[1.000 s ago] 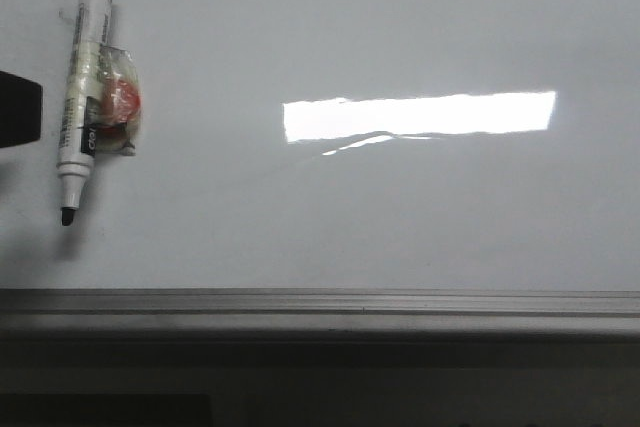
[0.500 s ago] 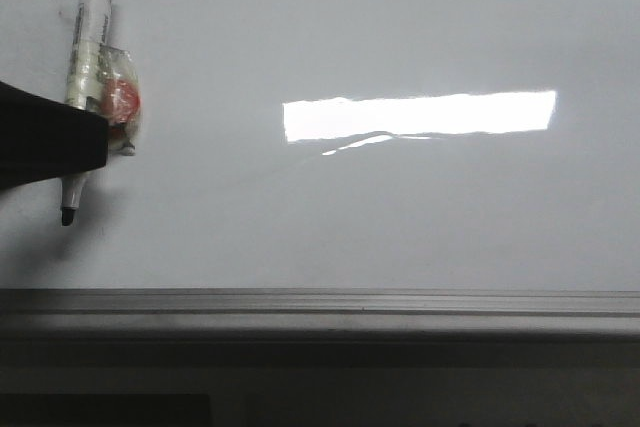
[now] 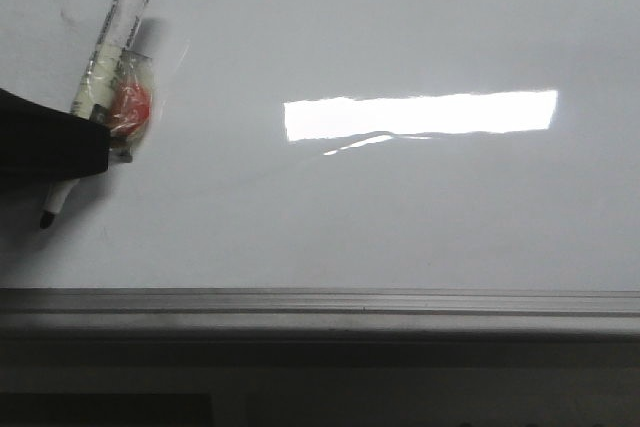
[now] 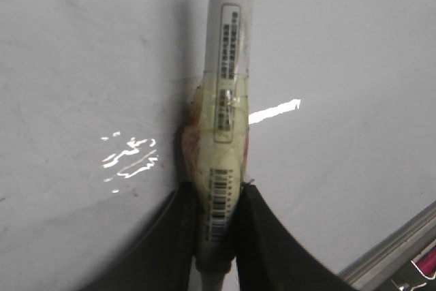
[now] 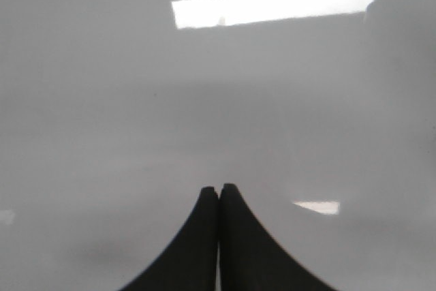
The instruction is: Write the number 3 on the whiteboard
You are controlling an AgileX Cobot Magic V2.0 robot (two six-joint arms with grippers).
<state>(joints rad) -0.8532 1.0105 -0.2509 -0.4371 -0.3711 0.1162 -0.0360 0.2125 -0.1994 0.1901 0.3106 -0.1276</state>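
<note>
The whiteboard [image 3: 400, 217] fills the front view, glossy grey-white with a bright rectangular glare. No number 3 shows on it. A white marker pen [image 3: 110, 42] with a black tip and a taped red-orange blob lies tilted at the far left. My left gripper [image 3: 85, 142] is shut on the marker's lower barrel; in the left wrist view the black fingers [image 4: 262, 236] clamp the barcoded barrel [image 4: 218, 195]. My right gripper [image 5: 219, 189] is shut and empty over bare board [image 5: 102, 114]; it does not show in the front view.
A grey metal rail [image 3: 320, 305] runs along the board's near edge, with dark space below it. The rail's corner also shows in the left wrist view [image 4: 395, 250].
My left gripper came in from the left and closed on the marker. The marker has since tilted, its cap end swinging right and its tip moving left.
</note>
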